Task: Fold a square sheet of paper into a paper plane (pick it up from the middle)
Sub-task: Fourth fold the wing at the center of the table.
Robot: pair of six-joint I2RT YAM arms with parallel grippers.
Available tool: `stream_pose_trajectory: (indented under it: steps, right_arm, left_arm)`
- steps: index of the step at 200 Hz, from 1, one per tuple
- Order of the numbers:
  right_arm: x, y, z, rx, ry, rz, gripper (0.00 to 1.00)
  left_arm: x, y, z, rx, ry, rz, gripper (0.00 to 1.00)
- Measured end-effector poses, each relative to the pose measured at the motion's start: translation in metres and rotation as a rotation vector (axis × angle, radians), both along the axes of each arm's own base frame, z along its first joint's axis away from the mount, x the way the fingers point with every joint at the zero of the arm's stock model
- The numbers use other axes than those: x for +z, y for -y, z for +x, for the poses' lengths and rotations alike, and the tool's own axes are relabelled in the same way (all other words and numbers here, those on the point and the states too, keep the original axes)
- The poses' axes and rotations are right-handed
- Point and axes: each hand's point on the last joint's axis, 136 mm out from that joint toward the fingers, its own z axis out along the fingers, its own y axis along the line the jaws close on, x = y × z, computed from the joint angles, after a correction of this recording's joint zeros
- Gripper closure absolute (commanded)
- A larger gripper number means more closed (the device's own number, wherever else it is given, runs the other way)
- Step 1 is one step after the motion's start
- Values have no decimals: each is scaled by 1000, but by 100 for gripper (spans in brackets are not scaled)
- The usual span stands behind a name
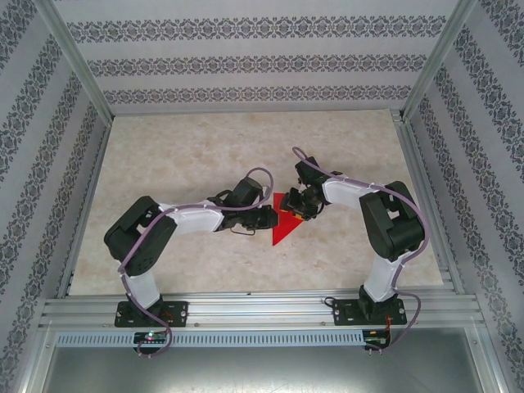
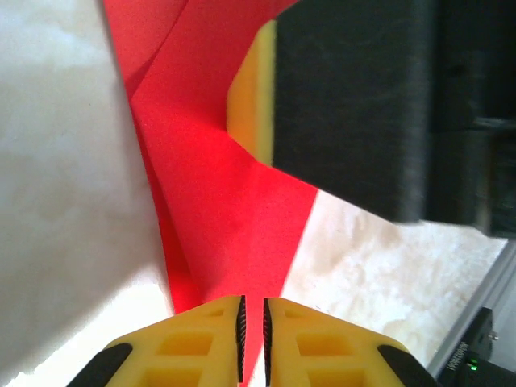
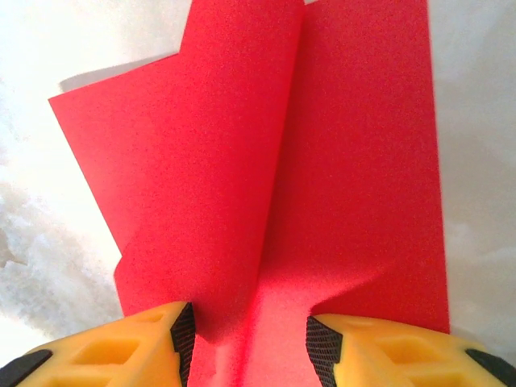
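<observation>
The square sheet of paper (image 1: 281, 232) is bright red and creased into a pointed shape, its tip toward the near edge, lying mid-table between both arms. My left gripper (image 1: 270, 218) reaches it from the left. In the left wrist view its yellow jaws (image 2: 252, 339) stand a narrow slit apart over the paper's (image 2: 218, 201) pointed tip, gripping nothing. My right gripper (image 1: 296, 211) comes down on the sheet from the right. Its jaws (image 3: 250, 347) stand apart on the paper (image 3: 322, 161), straddling a raised flap (image 3: 201, 161) that curls up between them. One of the right fingers (image 2: 250, 105) rests on the sheet.
The pale marble-patterned tabletop (image 1: 205, 155) stretches to patterned walls at the back and sides. An aluminium rail (image 1: 262, 311) carrying both arm bases runs along the near edge. Open table lies behind and to the left of the paper.
</observation>
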Motion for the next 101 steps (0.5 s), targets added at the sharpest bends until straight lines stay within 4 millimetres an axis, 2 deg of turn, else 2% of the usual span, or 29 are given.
stream_pose_trajectory:
  steps: [22,55,101]
  right_arm:
    - [0,0,0,0,0,0,52]
    - [0,0,0,0,0,0,52]
    - [0,0,0,0,0,0,52]
  left_arm:
    - [3,-6,-6,26,-17,-16,77]
    - [-10,-14,-19,63,-77,-5,74]
    - [-11,-1,-35,47,-101,-5,74]
